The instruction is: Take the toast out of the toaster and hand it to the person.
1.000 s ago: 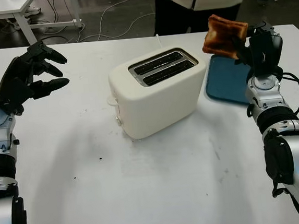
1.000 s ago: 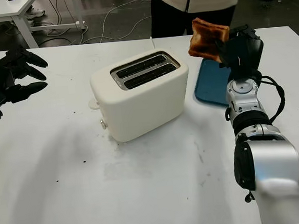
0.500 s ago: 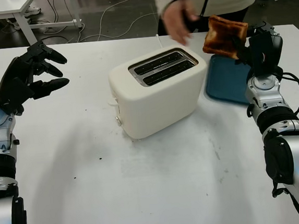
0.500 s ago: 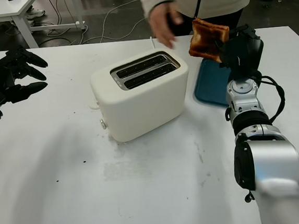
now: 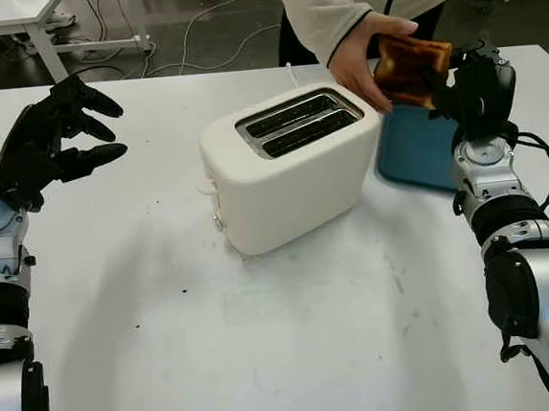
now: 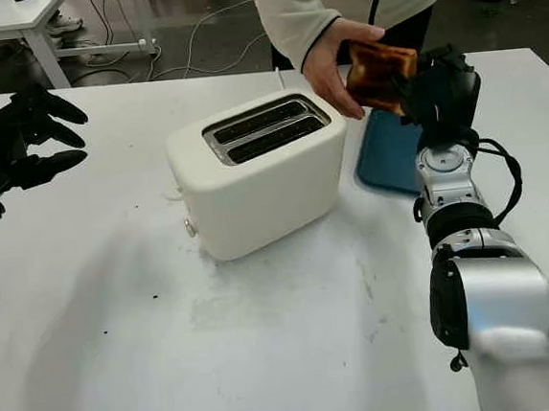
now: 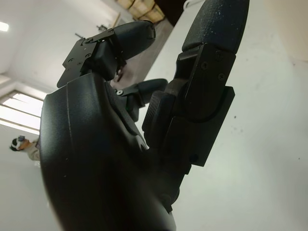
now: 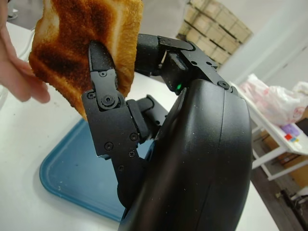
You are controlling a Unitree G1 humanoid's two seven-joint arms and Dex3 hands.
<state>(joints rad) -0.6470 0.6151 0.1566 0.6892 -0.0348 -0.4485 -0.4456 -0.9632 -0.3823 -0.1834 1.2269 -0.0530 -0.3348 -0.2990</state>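
My right hand [image 5: 471, 82] pinches the browned toast [image 5: 410, 67] above the blue tray [image 5: 415, 145]; the person's hand [image 5: 363, 58] grips it too. Toaster [image 5: 285, 166] emptied, only release remains. Left hand [image 5: 43, 139] open, idle.

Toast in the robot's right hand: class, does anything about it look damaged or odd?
Yes. The toast, gripped by the right hand above the blue tray, has dark, nearly black scorched patches. The person's hand is taking it.
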